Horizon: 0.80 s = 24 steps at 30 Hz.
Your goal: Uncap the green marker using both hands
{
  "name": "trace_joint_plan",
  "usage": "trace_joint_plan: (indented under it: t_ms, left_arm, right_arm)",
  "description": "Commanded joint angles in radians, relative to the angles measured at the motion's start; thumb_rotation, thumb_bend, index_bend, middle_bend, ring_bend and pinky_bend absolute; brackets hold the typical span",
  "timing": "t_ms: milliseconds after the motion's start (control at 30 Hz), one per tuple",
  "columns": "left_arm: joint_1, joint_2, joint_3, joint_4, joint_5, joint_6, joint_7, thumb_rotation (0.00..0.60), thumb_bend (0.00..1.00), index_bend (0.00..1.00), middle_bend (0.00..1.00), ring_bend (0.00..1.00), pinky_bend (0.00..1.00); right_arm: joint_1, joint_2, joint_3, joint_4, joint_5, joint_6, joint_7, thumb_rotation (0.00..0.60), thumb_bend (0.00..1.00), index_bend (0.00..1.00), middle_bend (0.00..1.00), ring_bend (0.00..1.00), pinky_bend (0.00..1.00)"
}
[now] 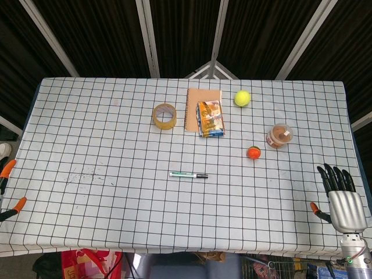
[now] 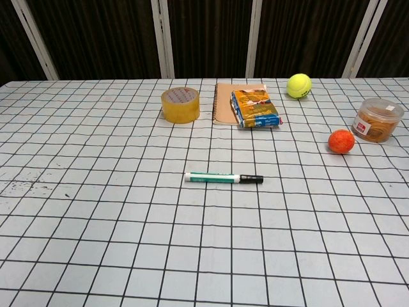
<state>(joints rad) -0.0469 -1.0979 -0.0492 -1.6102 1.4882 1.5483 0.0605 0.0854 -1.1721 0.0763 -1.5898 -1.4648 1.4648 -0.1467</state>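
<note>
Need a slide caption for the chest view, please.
Green marker lies capped on the checked tablecloth, with tape roll, notebook, tennis ball and orange ball behind it.

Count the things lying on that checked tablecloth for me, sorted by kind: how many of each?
Marker pens: 1, the green-and-white marker with a black cap
Balls: 2, a yellow-green tennis ball and a small orange ball
Tape rolls: 1, yellowish packing tape
Notebooks: 1, brown spiral-bound
Snack packets: 1, blue and orange
Clear plastic tubs: 1
Total: 7

Bright, even overhead light; sharp focus, faint shadows.
</note>
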Motion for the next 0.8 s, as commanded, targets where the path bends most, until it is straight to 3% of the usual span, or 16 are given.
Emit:
trace_joint_plan:
  t_ms: [33, 633, 800]
  left_arm:
    - [0.0, -0.005, 0.003, 0.002, 0.003, -0.002, 0.005, 0.6, 0.37, 0.02, 0.0, 0.0, 0.0]
    - [-0.025, -0.044, 0.002, 0.019, 0.007, -0.036, 0.037, 0.6, 0.37, 0.04, 0.0, 0.0, 0.0]
    - [-0.055, -0.034, -0.025, 0.004, -0.019, -0.071, 0.06, 0.6, 0.37, 0.06, 0.0, 0.0, 0.0]
  right_arm:
    - [0.001, -0.004, -0.003, 0.003, -0.004, -0.001, -0.003, 0.6, 0.25, 0.08, 0.07, 0.03, 0.06]
    - [-0.008, 0.01, -0.007, 0.002, -0.005, 0.009, -0.001, 0.6, 0.25, 0.08, 0.07, 0.03, 0.06]
    - [0.001, 0.012, 0.001, -0.009, 0.004, -0.003, -0.007, 0.6, 0.25, 0.08, 0.07, 0.03, 0.06]
